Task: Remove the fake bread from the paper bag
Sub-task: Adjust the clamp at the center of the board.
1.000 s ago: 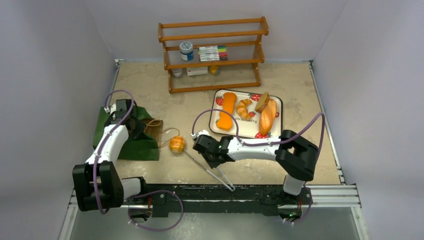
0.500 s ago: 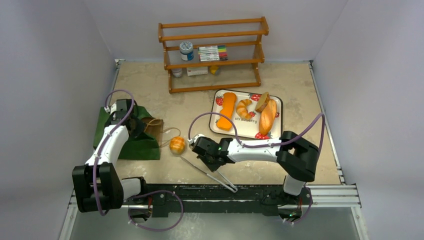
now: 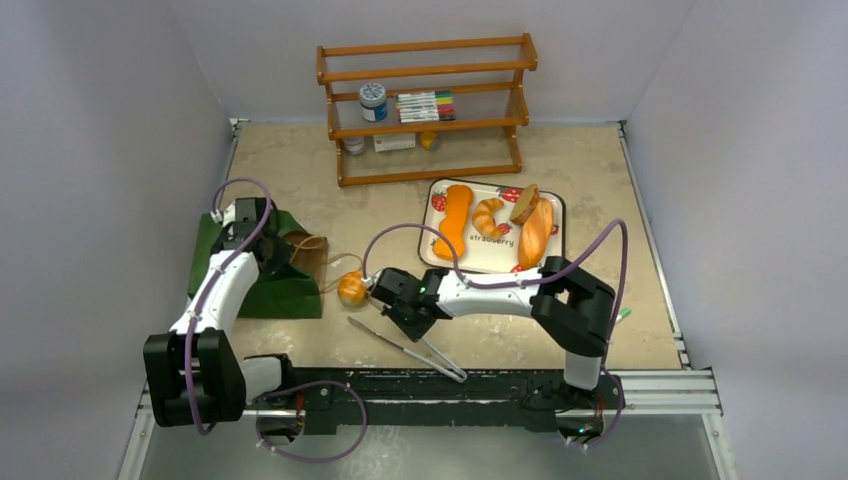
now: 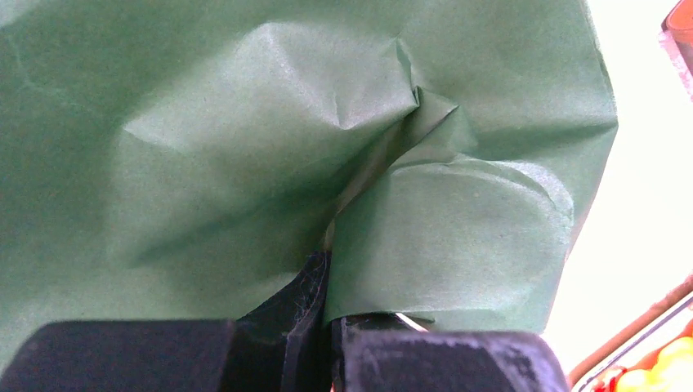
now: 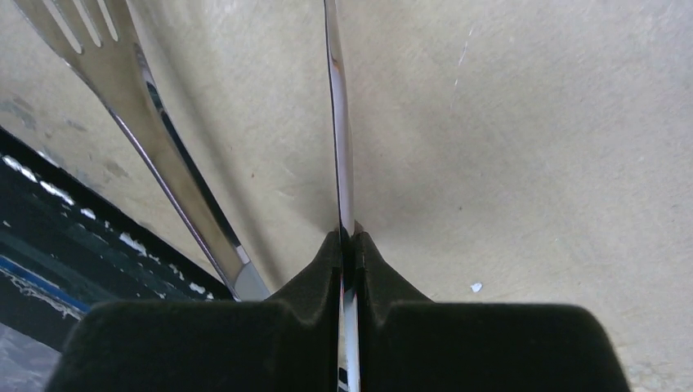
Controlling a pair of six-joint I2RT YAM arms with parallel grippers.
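The dark green paper bag (image 3: 262, 288) lay by the counter's left edge, the left arm (image 3: 215, 290) reaching forward over it, left gripper (image 4: 328, 314) pinched on a fold of paper. The right arm (image 3: 500, 295) bent leftward across the near middle, right gripper (image 5: 347, 245) clamped on one blade of metal tongs (image 3: 405, 345). Four fake bread (image 3: 452, 222) pieces sat on the far strawberry tray (image 3: 487, 255); a round bun (image 3: 351, 289) rested beside the bag's mouth.

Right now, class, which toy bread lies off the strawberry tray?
The small round bun, alone on the table near the green paper bag; the orange piece, croissant, loaf and darker piece all sit on the tray.
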